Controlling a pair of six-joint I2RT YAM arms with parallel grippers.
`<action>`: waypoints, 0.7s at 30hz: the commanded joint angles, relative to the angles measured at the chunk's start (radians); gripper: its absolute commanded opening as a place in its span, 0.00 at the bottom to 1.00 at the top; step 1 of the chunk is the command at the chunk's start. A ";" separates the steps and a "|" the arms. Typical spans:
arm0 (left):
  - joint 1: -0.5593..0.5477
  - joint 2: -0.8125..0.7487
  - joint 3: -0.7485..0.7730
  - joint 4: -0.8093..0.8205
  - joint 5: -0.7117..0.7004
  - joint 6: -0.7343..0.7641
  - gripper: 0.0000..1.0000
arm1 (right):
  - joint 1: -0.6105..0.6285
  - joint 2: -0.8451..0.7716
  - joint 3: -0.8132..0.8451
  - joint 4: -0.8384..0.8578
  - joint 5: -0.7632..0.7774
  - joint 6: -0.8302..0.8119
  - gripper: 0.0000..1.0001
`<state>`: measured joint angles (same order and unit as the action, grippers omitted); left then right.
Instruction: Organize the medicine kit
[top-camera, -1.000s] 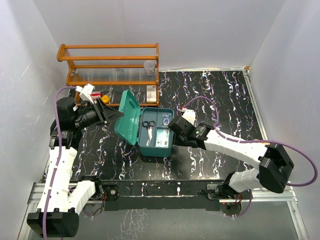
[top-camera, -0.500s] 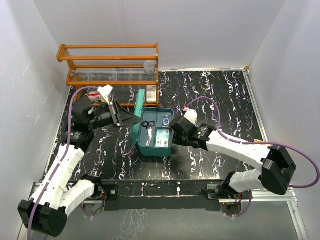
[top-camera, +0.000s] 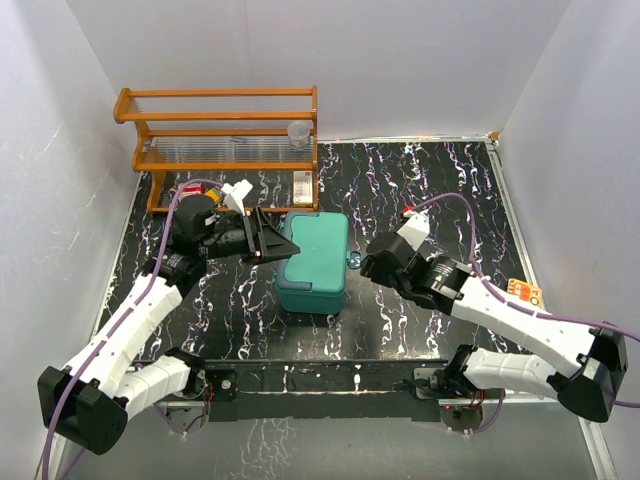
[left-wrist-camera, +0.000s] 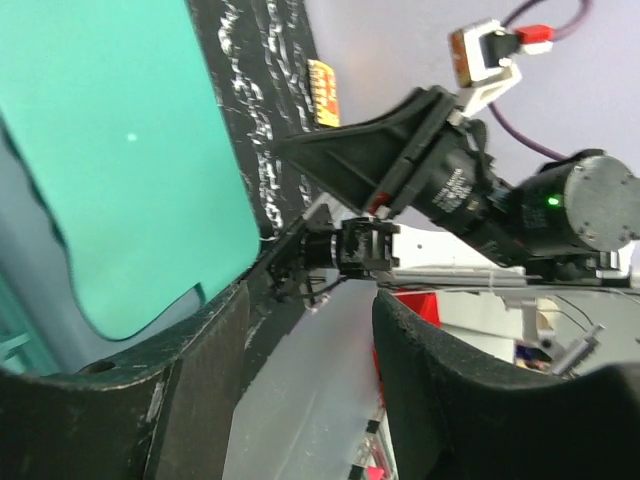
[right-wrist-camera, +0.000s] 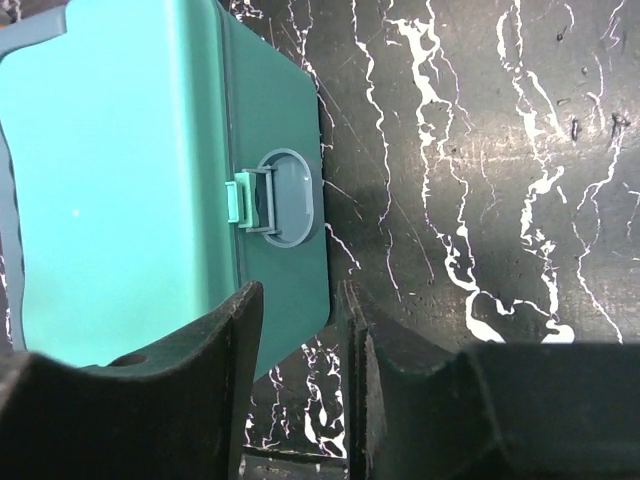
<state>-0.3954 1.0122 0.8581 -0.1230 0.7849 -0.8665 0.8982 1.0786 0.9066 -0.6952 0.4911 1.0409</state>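
The medicine kit (top-camera: 313, 262) is a teal box standing mid-table with its lid down. Its grey-blue front latch (right-wrist-camera: 285, 198) sticks out on the right side. My left gripper (top-camera: 272, 240) is open and empty at the kit's left edge, by the lid (left-wrist-camera: 110, 150). In the left wrist view nothing lies between the left gripper's (left-wrist-camera: 310, 300) fingers. My right gripper (top-camera: 368, 267) hovers just right of the latch, jaws a little apart and empty. In the right wrist view the right gripper (right-wrist-camera: 300, 295) sits over the kit's (right-wrist-camera: 120, 190) front wall.
A wooden rack (top-camera: 225, 130) stands at the back left with a clear cup (top-camera: 299, 132) on it. Small boxes (top-camera: 190, 190) and a flat packet (top-camera: 302, 186) lie below it. An orange item (top-camera: 522, 291) lies by the right wall.
The kit's lid swung from open to shut as my left gripper moved right against it. My right gripper drew back to the right, off the kit's rim.
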 joint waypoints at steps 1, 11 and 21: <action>-0.004 -0.047 0.057 -0.182 -0.186 0.131 0.54 | -0.005 -0.047 0.012 0.021 0.015 -0.051 0.36; -0.003 0.000 0.012 -0.286 -0.392 0.198 0.63 | -0.005 0.016 0.053 0.221 -0.182 -0.180 0.47; -0.003 0.060 -0.026 -0.296 -0.467 0.223 0.57 | -0.005 0.143 0.029 0.280 -0.289 -0.156 0.21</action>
<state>-0.3958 1.0580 0.8509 -0.3981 0.3542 -0.6693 0.8944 1.1931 0.9188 -0.4683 0.2584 0.8841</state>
